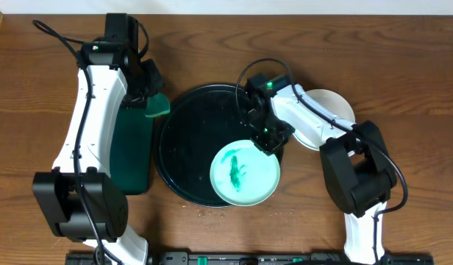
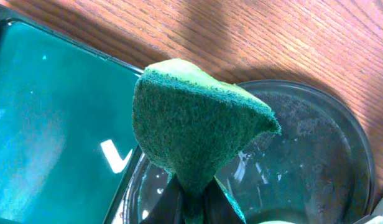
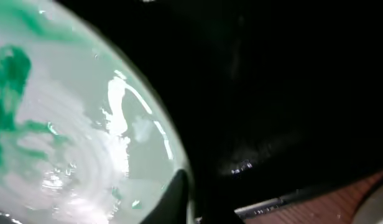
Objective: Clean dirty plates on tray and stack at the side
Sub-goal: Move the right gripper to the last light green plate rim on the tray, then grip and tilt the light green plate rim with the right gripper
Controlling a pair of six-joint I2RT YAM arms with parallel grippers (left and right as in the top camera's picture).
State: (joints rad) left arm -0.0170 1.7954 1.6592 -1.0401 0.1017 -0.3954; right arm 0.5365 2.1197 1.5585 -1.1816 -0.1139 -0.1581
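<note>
A pale mint-green plate (image 1: pixel 245 175) with a dark green smear lies in the lower right of the round black tray (image 1: pixel 186 140). My right gripper (image 1: pixel 269 140) is shut on that plate's upper right rim. In the right wrist view one dark finger (image 3: pixel 174 198) lies over the plate (image 3: pixel 67 137) at its edge, and the black tray (image 3: pixel 291 93) fills the rest. My left gripper (image 1: pixel 149 92) hovers at the tray's upper left edge, shut on a green sponge (image 1: pixel 157 107). In the left wrist view the sponge (image 2: pixel 191 130) is pinched between the fingers (image 2: pixel 170 208).
A dark green rectangular tray (image 1: pixel 131 151) lies left of the black tray, under the left arm. A pale plate (image 1: pixel 335 104) rests on the wooden table to the right, partly under the right arm. Small crumbs dot the table near the front.
</note>
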